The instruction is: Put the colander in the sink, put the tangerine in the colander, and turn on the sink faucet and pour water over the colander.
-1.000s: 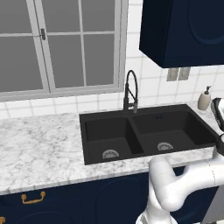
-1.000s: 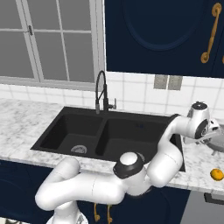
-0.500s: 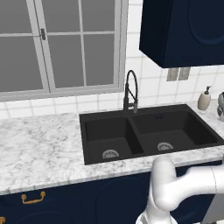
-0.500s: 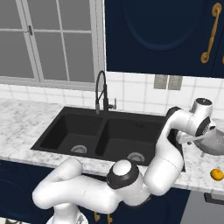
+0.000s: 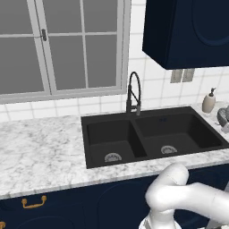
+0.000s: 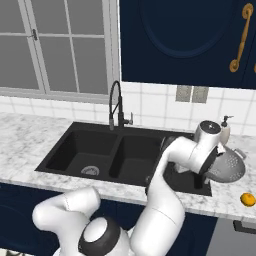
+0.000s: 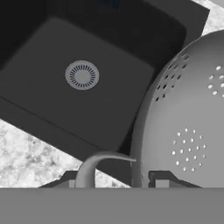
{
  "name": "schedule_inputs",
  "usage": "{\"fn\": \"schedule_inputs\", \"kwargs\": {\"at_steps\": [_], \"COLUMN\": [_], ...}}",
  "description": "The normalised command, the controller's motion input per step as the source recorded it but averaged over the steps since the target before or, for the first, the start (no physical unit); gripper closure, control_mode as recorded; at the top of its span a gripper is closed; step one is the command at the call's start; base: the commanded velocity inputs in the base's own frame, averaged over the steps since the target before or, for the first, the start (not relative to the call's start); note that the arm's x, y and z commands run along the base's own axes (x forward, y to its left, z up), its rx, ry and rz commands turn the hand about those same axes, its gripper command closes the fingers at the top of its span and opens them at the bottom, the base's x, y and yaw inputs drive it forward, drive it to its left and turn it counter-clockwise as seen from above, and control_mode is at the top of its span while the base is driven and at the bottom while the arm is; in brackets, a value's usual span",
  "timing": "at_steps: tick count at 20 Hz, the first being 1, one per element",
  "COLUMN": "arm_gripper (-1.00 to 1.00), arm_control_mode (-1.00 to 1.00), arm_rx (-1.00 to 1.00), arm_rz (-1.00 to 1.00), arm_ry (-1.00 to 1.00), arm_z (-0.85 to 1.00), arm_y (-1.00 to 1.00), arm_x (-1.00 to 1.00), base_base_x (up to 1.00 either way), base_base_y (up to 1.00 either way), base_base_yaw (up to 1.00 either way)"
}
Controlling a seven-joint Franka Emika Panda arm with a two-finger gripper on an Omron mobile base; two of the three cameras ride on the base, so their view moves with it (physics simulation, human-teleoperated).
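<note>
The tool (image 7: 114, 181) was clamped on the colander (image 6: 226, 166) rim, holding it tilted above the sink's (image 6: 80, 150) right edge; the tangerine (image 6: 247, 199) lay on the desk (image 6: 30, 127).

My arm (image 6: 170, 165) is smooth glossy white, built of thick rounded tube segments, with dark grey discs capping my joints (image 6: 101, 235).
</note>
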Motion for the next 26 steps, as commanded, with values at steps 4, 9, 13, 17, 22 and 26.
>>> {"fn": "schedule_inputs", "kwargs": {"at_steps": [4, 9, 13, 17, 22, 26], "arm_gripper": [1.0, 1.0, 1.0, 1.0, 1.0, 1.0], "arm_control_mode": [-1.0, -1.0, -1.0, -1.0, -1.0, -1.0], "arm_rx": [0.0, 0.0, 0.0, 0.0, 0.0, -0.03], "arm_rz": [0.0, 0.0, 0.0, 0.0, 0.0, 0.0], "arm_ry": [-0.1, -0.05, 0.0, 0.0, 0.0, -0.01], "arm_z": [0.6, 0.73, 0.74, 0.64, 0.53, 0.4], "arm_y": [1.0, 1.0, 1.0, 1.0, 1.0, 1.0], "arm_x": [-0.45, -0.27, -0.32, -0.46, -0.57, -0.56], "base_base_x": [0.0, 0.0, 0.0, 0.0, 0.0, 0.0], "base_base_y": [0.0, 0.0, 0.0, 0.0, 0.0, 0.0], "base_base_yaw": [0.0, 0.0, 0.0, 0.0, 0.0, 0.0]}}
